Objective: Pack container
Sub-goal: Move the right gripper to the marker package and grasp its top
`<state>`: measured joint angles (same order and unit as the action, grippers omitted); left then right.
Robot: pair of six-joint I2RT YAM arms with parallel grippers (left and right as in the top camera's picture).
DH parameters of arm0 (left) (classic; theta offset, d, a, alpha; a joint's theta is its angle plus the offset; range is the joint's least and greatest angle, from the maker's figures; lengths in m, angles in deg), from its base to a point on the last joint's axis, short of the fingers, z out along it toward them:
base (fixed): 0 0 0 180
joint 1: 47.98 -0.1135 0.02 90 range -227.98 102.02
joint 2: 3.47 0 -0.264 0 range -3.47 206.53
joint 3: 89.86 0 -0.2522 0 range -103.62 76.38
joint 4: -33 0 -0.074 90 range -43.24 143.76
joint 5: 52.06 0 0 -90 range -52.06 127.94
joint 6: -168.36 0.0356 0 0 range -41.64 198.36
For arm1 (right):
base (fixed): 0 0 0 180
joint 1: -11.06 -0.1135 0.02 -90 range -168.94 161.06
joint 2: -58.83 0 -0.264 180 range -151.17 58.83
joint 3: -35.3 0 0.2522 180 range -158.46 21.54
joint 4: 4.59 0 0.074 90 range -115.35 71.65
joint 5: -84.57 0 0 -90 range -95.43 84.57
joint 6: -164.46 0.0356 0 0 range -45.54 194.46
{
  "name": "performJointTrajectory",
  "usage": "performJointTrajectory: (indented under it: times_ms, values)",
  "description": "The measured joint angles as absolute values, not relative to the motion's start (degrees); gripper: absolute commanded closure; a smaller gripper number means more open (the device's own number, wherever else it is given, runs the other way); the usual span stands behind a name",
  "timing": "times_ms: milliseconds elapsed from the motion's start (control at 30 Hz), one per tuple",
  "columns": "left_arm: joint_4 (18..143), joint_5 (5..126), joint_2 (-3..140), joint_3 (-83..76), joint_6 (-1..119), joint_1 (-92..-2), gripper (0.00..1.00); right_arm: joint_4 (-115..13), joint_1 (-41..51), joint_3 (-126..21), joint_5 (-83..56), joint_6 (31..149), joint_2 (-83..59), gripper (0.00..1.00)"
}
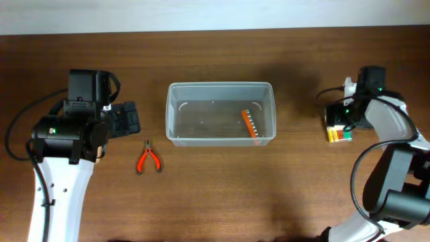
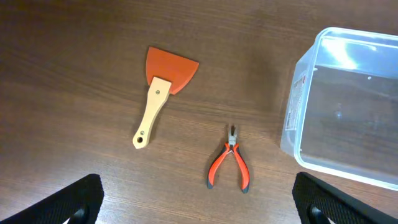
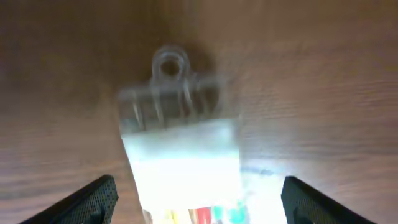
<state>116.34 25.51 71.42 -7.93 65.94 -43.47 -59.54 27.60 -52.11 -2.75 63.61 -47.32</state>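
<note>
Container (image 1: pixel 220 113): open on the table (image 1: pixel 269 195), beyond and right of the left gripper (image 2: pixel 199 198), well apart from the right gripper (image 3: pixel 196 202); an orange item (image 1: pixel 250 123) lies inside
Left fingers (image 2: pixel 74 202): spread, empty; pliers (image 2: pixel 230 165) just ahead, scraper (image 2: pixel 163 93) further ahead-left
Right fingers (image 3: pixel 93 199): spread either side of a blurred hang-tab packet (image 3: pixel 180 149)
Risk: flat packet may skid instead of lifting; thin pliers may slip

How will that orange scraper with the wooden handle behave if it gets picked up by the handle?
The scraper probably stays stiff: its wooden handle looks solid. It lies flat on the table, so it is unlikely to roll, but getting under it may be awkward. The wide orange blade may make it tip blade-down.
</note>
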Motion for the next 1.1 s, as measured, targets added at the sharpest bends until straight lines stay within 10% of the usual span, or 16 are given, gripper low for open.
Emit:
performJointTrajectory:
  times_ms: [1100]
  values:
    - [116.3,25.5,71.4,-7.9,65.9,-43.5,0.01,-57.4,27.6,-54.7,-4.0,62.5,-54.0,0.14]
